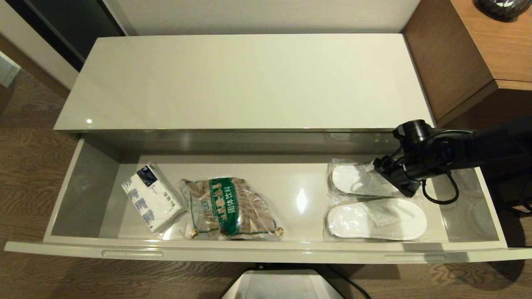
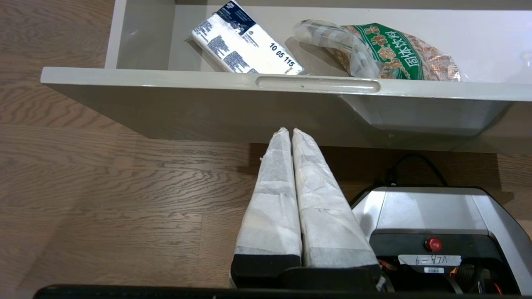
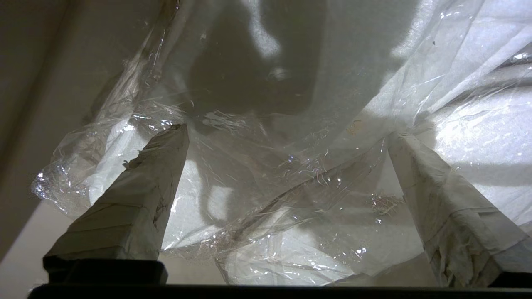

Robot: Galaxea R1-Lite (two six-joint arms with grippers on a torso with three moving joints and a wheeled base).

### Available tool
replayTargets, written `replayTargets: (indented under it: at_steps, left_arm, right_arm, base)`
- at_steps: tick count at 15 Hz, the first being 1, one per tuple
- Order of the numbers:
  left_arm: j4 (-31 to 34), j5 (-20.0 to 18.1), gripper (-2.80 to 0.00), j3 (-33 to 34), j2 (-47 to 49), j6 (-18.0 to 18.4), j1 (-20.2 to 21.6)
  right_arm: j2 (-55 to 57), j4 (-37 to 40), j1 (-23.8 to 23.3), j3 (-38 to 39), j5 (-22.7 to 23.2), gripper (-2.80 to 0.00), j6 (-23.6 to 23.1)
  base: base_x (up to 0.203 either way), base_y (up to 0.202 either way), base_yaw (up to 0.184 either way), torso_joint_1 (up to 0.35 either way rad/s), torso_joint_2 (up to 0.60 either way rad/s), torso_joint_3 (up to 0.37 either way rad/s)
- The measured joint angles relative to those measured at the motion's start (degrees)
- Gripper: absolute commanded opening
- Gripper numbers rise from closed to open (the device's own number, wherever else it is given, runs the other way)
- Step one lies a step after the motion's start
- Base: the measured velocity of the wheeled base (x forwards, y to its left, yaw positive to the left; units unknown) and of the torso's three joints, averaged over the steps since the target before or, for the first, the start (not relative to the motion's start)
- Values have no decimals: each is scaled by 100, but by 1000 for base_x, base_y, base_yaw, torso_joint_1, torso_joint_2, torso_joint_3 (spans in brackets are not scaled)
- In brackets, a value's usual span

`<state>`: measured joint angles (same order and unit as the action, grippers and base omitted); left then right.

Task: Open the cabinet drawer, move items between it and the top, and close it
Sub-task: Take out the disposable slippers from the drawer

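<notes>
The cabinet drawer (image 1: 257, 251) stands pulled wide open below the glossy top (image 1: 249, 83), which is bare. Two bagged white slippers lie at the drawer's right end, one farther back (image 1: 353, 180) and one nearer the front (image 1: 374, 220). My right gripper (image 1: 381, 176) is low over the farther slipper, open. In the right wrist view its fingers straddle the crinkly clear bag (image 3: 291, 187) with the tips (image 3: 289, 131) down at the plastic, gripping nothing. My left gripper (image 2: 289, 131) hangs shut and empty below the drawer front (image 2: 166, 77).
A white-and-blue tissue pack (image 1: 151, 197) and a clear bag of brown pieces with a green label (image 1: 228, 207) lie in the drawer's left half. A taller brown wood desk (image 1: 478, 50) stands at the right. My base (image 1: 282, 284) sits just before the drawer front.
</notes>
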<state>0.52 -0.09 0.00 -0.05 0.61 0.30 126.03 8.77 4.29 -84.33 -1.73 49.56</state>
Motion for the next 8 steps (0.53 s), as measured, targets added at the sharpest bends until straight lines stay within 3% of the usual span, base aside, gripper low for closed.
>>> replayTargets:
  at_steps: [8]
  left_arm:
    - [-1, -1, -280, 0, 0, 1, 2]
  right_arm:
    - [-545, 43, -8, 430, -32, 0, 5]
  base:
    - [0, 0, 0, 0, 0, 0]
